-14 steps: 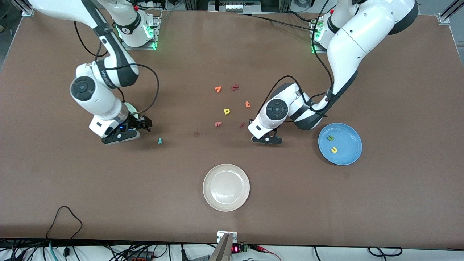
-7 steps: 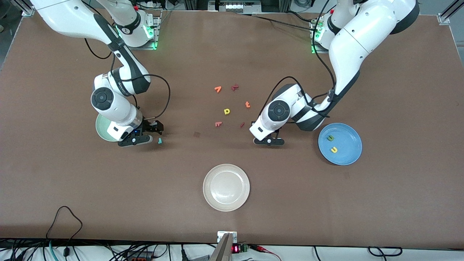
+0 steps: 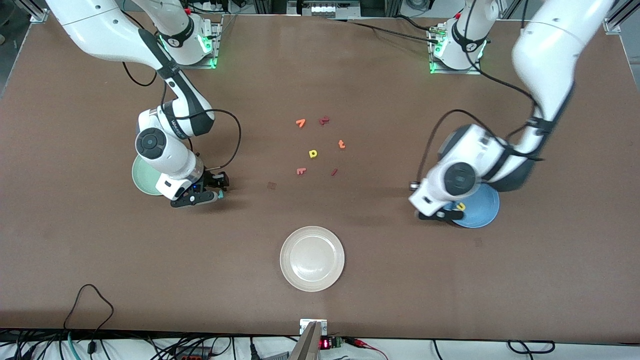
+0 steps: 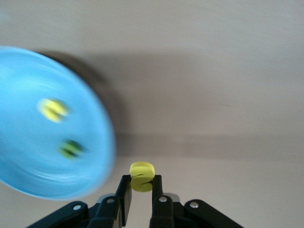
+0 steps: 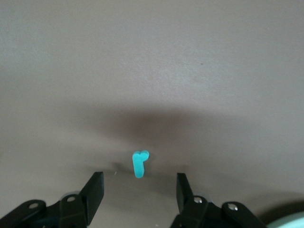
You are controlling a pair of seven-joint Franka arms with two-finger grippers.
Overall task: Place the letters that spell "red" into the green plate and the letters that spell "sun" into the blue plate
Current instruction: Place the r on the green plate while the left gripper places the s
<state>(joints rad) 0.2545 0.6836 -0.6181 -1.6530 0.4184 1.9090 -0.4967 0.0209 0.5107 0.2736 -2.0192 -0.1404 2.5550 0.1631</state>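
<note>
Brown table [image 3: 350,280] under both arms, plates and foam letters spread over it.

Left gripper [image 4: 141,192]: jaws clenched on a yellow "s" [image 4: 141,176], held up in the air beside the rim of the blue plate [image 4: 28,156]. Seen from the front, same gripper [image 3: 440,215] over that plate's edge [image 3: 487,210], at the side toward the middle of the table. Inside the plate, a yellow "u" [image 4: 53,109] and a green "n" [image 4: 71,148]; only the yellow "u" [image 3: 460,206] peeking out past the arm in the front view.

Right gripper [image 5: 138,192]: jaws spread, straddling a thin teal "r" [image 5: 139,164] lying flat on the table, no finger touching it. From the front, this gripper [image 3: 216,192] low at the table just beside the green plate [image 3: 142,177], on the side toward the blue plate; green plate half hidden under the right wrist, contents not visible.

Middle of the table, between the green and blue plates: loose cluster of letters, namely an orange one [image 3: 300,122], a dark red one [image 3: 324,120], an orange "t" [image 3: 341,144], a yellow "d" [image 3: 313,154], another reddish one [image 3: 300,171] and a small dark red stick [image 3: 334,172].

Nearer the front camera than that cluster: cream-white plate [image 3: 312,258], bare.
</note>
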